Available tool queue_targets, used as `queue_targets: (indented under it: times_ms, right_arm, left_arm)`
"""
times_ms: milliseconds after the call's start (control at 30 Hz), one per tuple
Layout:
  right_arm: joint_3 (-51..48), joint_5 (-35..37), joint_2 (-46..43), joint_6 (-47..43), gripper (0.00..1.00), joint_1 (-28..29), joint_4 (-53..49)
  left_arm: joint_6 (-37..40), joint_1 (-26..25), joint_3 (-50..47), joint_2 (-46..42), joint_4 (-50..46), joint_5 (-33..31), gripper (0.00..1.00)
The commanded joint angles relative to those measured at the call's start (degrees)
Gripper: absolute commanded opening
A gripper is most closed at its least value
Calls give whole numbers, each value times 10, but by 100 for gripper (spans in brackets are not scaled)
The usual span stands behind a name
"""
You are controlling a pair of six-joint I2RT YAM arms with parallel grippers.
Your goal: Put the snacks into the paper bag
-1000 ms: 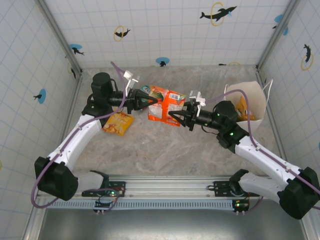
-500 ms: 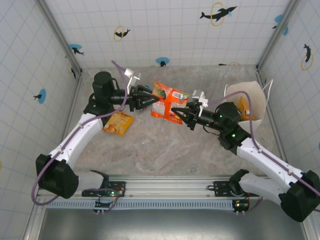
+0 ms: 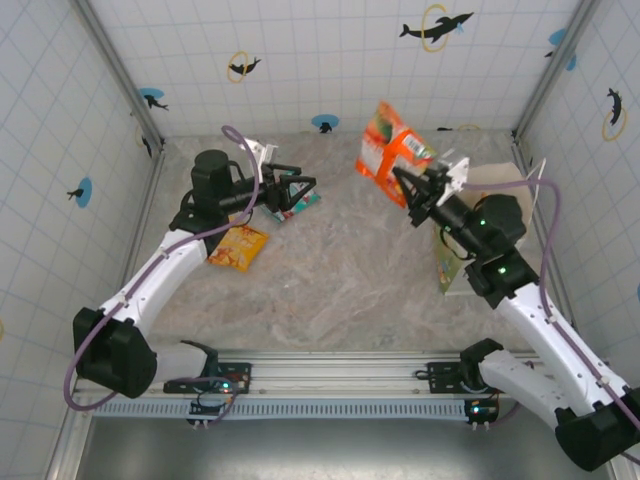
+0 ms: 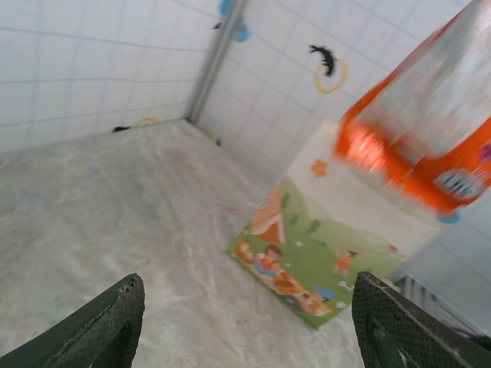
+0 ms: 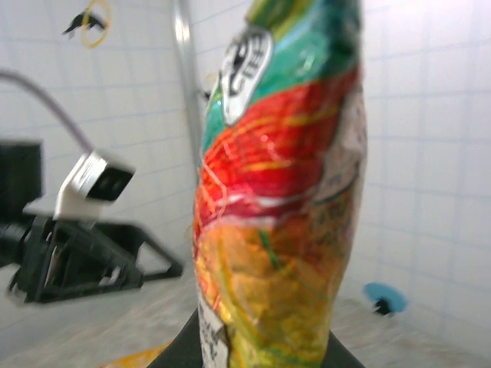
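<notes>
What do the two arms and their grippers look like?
The left arm and right arm have white links and black joints, each with a thin purple cable. The left gripper and right gripper are black with two tapered fingers and a white wrist mount.

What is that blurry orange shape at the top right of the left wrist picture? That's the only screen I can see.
Observer: The top camera shows it is an orange snack packet. It is held up above the table, with the right arm's jaws shut on one edge of it.
Operator: Are any other snacks lying around?
Observer: Yes, a yellow packet lies flat on the table, close beside the left arm.
</notes>
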Motion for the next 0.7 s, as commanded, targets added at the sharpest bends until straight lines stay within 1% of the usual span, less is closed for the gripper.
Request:
queue_targets:
  times_ms: [0, 167, 300, 467, 667]
  right_arm:
    - [69, 44, -2, -16, 12, -35, 2]
    - [110, 101, 3, -12, 11, -85, -9]
    - [114, 143, -10, -1, 11, -120, -33]
    - [47, 203, -57, -5, 10, -136, -80]
    - [-33, 254, -115, -7, 10, -144, -110]
  left_arm:
    - [-16, -3, -7, 13, -11, -51, 72]
    - [-19, -2, -8, 19, -14, -59, 72]
    - [-17, -2, -8, 23, -21, -67, 72]
    - [-19, -3, -13, 29, -25, -72, 71]
    - [-21, -3, -14, 32, -27, -68, 70]
